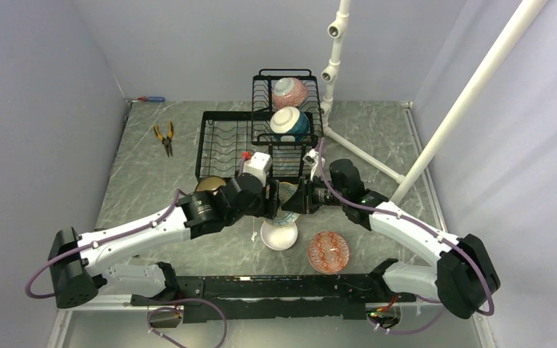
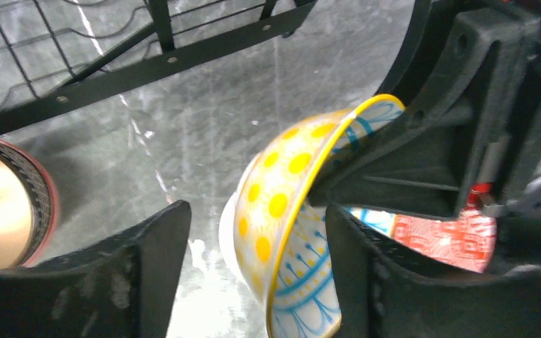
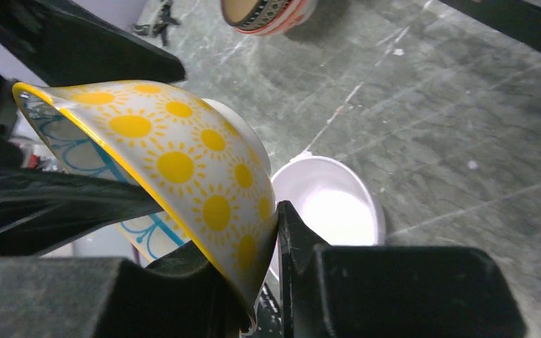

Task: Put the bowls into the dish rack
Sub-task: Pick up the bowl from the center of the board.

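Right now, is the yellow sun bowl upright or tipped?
Tipped. The yellow sun bowl is turned steeply on edge, its rim pinched in the jaws of the right gripper.

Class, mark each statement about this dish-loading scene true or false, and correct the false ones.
1. Two bowls, a pink-patterned ceramic bowl and a teal-and-white ceramic bowl, sit in the raised basket of the black wire dish rack. True.
2. The right gripper has its jaws closed on the rim of the yellow sun-patterned bowl. True.
3. The plain white bowl is in the rack. False: it stands on the grey marbled table, near the arms.
4. The orange-handled pliers lie right of the rack. False: left of it.
5. The left gripper has its jaws shut. False: they are open, either side of the yellow bowl.
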`<state>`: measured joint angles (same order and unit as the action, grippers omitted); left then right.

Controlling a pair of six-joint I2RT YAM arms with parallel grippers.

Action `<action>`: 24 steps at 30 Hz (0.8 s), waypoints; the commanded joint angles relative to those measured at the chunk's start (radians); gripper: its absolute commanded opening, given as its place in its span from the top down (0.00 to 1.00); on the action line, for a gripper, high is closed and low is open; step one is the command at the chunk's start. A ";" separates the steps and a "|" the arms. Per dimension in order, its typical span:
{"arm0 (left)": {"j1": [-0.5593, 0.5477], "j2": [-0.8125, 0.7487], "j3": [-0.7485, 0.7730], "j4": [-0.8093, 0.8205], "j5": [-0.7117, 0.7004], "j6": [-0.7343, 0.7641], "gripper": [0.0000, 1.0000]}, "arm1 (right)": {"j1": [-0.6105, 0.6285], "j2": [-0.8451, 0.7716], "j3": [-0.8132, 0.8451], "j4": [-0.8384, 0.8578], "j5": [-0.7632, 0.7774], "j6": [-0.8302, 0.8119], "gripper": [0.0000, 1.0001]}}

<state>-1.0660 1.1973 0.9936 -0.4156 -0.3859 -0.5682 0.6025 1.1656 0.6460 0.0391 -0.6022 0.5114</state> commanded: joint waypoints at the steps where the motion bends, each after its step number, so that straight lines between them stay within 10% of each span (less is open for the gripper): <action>1: -0.004 -0.092 -0.021 0.049 0.049 -0.083 0.13 | -0.008 -0.055 0.053 -0.021 0.049 -0.095 1.00; 14: 0.165 -0.223 -0.224 0.293 0.587 -0.204 0.06 | -0.008 -0.134 0.049 -0.016 -0.019 -0.184 1.00; 24: 0.172 -0.178 -0.251 0.453 0.734 -0.213 0.06 | -0.007 -0.136 0.055 -0.015 -0.114 -0.208 1.00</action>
<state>-0.8970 1.0035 0.7437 -0.1055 0.2508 -0.7689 0.5961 1.0496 0.6472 -0.0383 -0.6388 0.3237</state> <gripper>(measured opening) 0.940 0.225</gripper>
